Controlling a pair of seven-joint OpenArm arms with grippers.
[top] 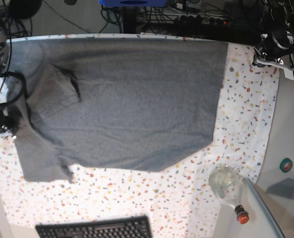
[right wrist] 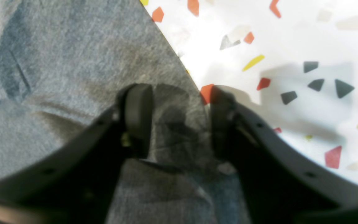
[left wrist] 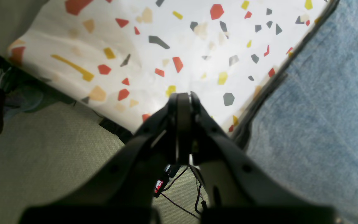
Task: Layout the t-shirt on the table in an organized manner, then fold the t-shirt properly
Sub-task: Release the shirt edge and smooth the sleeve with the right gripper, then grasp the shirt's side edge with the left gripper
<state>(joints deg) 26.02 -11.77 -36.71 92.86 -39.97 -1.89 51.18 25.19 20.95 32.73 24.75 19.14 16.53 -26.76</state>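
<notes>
Resting near the t-shirt on the table: a clear, capped bottle.

Open jaws straddle edge of wrinkled grey t-shirt on speckled table.

Place type uncertain, perhaps workspace: keyboard, loose cables, robot arm.

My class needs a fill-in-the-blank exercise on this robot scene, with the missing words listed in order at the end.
1. The t-shirt spread on the table is ____ in colour.
2. The left gripper is ____, not open.
3. The right gripper is at the shirt's ____, with bare table beside it.
4. The keyboard is ____ in colour.

Missing words: grey; shut; edge; black
</notes>
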